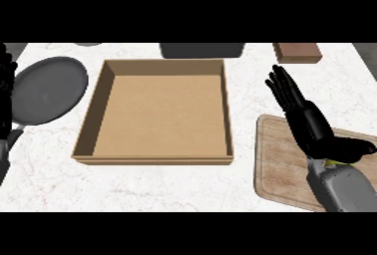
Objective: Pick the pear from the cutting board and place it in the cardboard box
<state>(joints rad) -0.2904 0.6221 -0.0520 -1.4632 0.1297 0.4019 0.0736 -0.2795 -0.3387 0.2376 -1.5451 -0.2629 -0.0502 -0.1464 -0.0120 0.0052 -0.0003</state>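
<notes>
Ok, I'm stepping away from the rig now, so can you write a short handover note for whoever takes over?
Right hand: open, fingers straight, over the cutting board.
Left hand: at the view's left edge, resting; fingers not readable.
Pear: only a yellow-green sliver shows under the right wrist, on the board side.
Cardboard box: left of the board, nothing in it.
Done: nothing visible; pear not grasped.
Left: grasp the pear, carry it left, place it in the box.
</notes>
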